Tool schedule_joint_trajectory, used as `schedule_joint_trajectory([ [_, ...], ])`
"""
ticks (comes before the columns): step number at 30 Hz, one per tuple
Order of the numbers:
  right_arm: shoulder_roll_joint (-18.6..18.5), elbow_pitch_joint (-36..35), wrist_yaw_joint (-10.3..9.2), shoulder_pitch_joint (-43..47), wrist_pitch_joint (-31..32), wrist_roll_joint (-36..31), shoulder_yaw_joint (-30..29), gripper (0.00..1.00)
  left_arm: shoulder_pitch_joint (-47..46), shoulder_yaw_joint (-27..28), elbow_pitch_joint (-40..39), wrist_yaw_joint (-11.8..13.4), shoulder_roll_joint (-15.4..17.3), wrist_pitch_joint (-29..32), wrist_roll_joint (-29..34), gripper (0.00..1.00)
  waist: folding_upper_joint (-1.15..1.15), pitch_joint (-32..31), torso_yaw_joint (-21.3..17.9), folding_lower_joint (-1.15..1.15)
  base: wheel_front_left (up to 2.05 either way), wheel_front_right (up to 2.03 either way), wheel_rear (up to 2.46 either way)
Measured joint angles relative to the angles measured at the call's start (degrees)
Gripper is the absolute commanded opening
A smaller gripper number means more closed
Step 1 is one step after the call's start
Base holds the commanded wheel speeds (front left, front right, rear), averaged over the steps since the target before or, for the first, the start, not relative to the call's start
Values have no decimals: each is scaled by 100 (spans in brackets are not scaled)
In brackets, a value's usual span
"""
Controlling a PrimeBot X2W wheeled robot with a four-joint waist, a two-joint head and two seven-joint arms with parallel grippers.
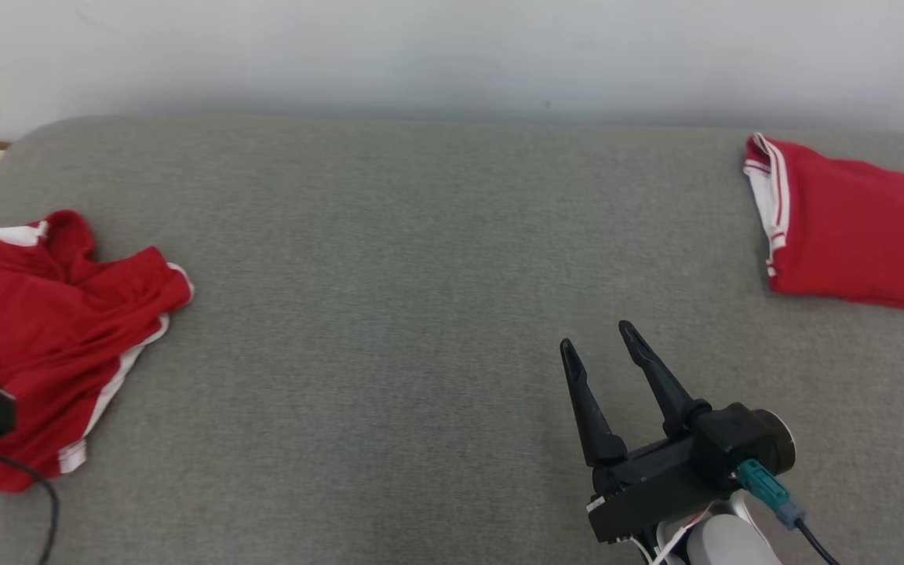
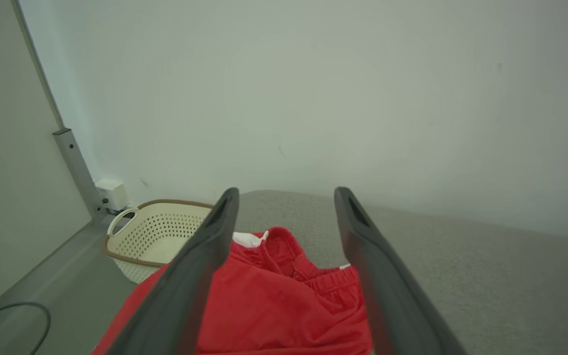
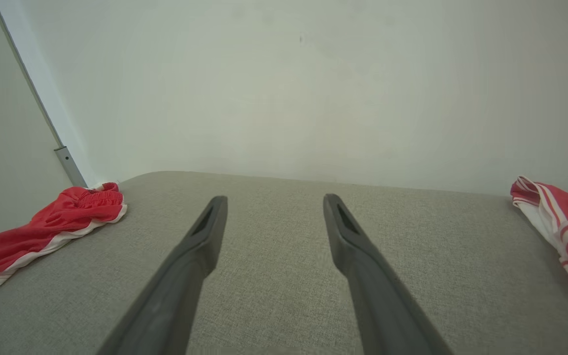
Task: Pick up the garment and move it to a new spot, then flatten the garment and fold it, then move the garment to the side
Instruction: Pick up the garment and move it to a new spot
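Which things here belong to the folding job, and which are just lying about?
Job in hand:
- crumpled red shorts, close to the open left pincer
- open right pincer, holding nothing
- grey surface to work on

Lying about:
- folded red garment, probably done already
- cream basket

— Operator, can you read any writing here?

— No. You will find no legible word, brand, number or sign on anything.

— Is there any label at all?

— You can see a small white patch (image 1: pixel 595 504) on the base of the right gripper (image 1: pixel 595 336). It is too small for you to tell whether it carries print.
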Motion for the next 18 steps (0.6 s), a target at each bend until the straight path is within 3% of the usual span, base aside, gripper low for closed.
schedule_joint_trajectory([
  [18, 54, -55, 0, -307, 0, 82, 1, 100, -839, -97, 2080, -200, 555, 711, -221, 100, 0, 721, -830, 0, 0, 0, 0],
])
